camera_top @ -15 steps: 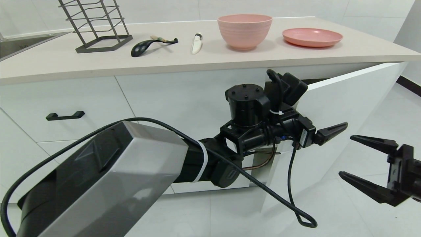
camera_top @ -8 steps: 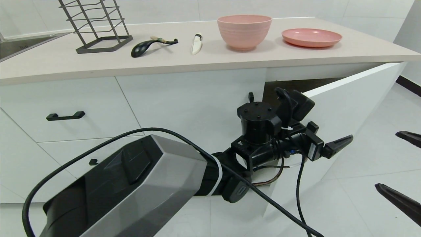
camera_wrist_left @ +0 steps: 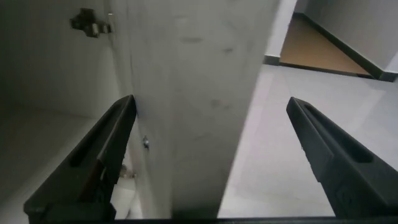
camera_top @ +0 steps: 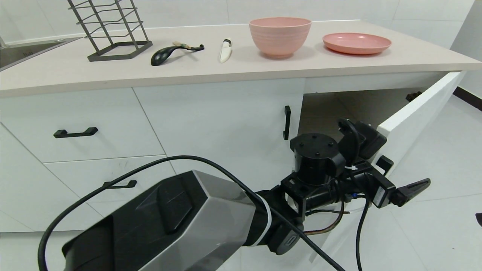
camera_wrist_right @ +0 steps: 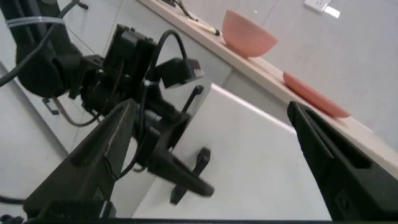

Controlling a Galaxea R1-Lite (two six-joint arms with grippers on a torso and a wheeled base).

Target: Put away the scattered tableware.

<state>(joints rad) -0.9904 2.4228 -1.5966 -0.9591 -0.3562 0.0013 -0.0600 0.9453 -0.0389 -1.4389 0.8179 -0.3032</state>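
Pink bowl (camera_top: 279, 35) and plate (camera_top: 356, 42) sat on the table (camera_top: 226, 71) at upper frame, untouched. Your left pincer (camera_wrist_left: 211, 130), spread, straddled the cabinet door (camera_top: 421, 109) edge lower right. Drag sideways and a finger could have jammed it. Right pincer (camera_wrist_right: 217, 155) spread too.

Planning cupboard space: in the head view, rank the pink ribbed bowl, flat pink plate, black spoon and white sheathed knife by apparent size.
1. Pink ribbed bowl
2. Flat pink plate: slightly wider than the bowl, but far shallower
3. Black spoon
4. White sheathed knife
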